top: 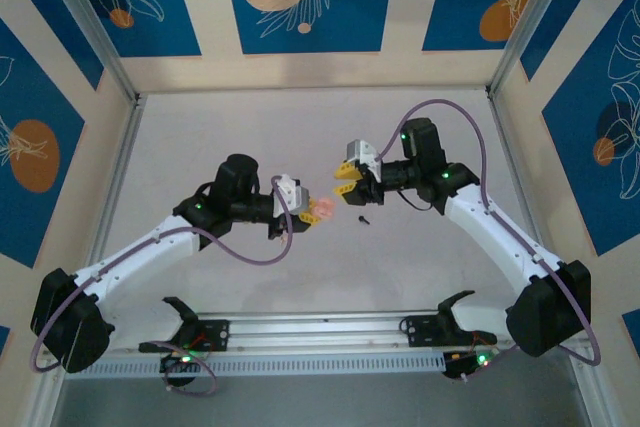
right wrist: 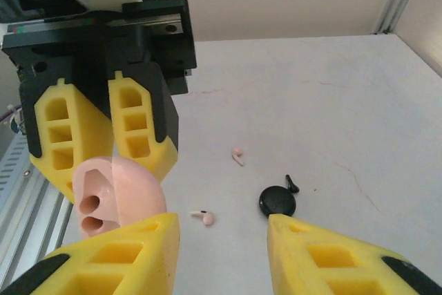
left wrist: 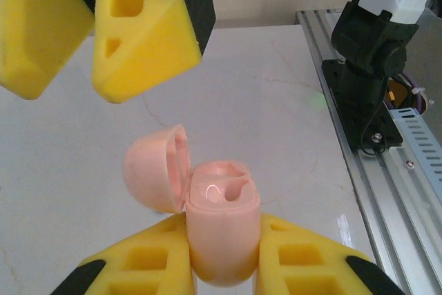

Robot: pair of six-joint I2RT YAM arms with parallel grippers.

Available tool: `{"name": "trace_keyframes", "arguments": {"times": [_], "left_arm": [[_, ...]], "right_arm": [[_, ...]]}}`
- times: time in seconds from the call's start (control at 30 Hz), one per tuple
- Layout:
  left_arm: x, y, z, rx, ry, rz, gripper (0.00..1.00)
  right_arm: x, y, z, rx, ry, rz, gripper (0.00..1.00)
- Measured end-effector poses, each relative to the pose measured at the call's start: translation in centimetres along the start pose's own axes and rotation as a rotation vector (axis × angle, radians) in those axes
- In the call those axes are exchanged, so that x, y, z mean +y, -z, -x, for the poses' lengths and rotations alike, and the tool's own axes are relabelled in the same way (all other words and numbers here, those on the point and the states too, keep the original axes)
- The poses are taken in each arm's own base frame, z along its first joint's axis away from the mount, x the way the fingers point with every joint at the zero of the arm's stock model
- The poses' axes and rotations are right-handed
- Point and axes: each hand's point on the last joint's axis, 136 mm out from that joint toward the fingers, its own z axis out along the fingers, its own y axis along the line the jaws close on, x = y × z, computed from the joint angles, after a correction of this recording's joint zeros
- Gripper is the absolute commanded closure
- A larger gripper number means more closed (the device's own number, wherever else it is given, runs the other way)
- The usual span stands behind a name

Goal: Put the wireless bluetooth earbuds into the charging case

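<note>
- Pink plastic marks the task's things here: the charging case (left wrist: pixel 221 205) is egg-shaped, its lid (left wrist: pixel 155 167) is swung open to one side, and both sockets look empty.
- The left end effector (left wrist: pixel 221 253) pinches the case body between its pads and holds it off the bench (right wrist: pixel 331 101).
- The right end effector (right wrist: pixel 221 246) is spread with nothing between its fingers; it hangs just beside the open case.
- No earbud is in yet: the nearer earbud (right wrist: pixel 204 217) and the farther earbud (right wrist: pixel 237 155) lie flat on the bench, ahead of the right end effector and apart from each other.
- A black puck (right wrist: pixel 277 201) with a small black bit (right wrist: pixel 292 184) at its edge lies near them; I judge it does not belong to this pink set.
- I judge the step in hand to be fetching the first earbud. The next move calls for lowering onto the nearer one, a fine pinch on a tiny thing, then turning its stem to match a socket.
</note>
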Motion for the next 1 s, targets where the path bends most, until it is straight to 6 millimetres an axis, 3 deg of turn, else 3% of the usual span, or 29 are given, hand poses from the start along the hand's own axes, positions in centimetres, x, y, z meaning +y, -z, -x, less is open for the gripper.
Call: {"name": "trace_keyframes", "arguments": {"times": [0.23, 0.53, 0.77, 1.0], "left_arm": [[2.3, 0.7, -0.5, -0.031, 0.076, 0.084, 0.8], [7.6, 4.5, -5.1, -0.072, 0.324, 0.358, 0.8], [10.1, 8.2, -7.9, -0.092, 0.459, 0.587, 0.81], [12.3, 12.8, -11.1, -0.111, 0.59, 0.823, 0.8]], "right_arm": [[-0.5, 1.3, 0.8, -0.042, -0.099, -0.052, 0.6], [-3.5, 1.7, 0.8, 0.017, -0.513, -0.218, 0.6], [-4.6, -1.1, -1.9, 0.171, -0.92, -0.292, 0.58], [-3.7, -5.5, -4.2, 0.36, -1.151, -0.328, 0.55]]}}
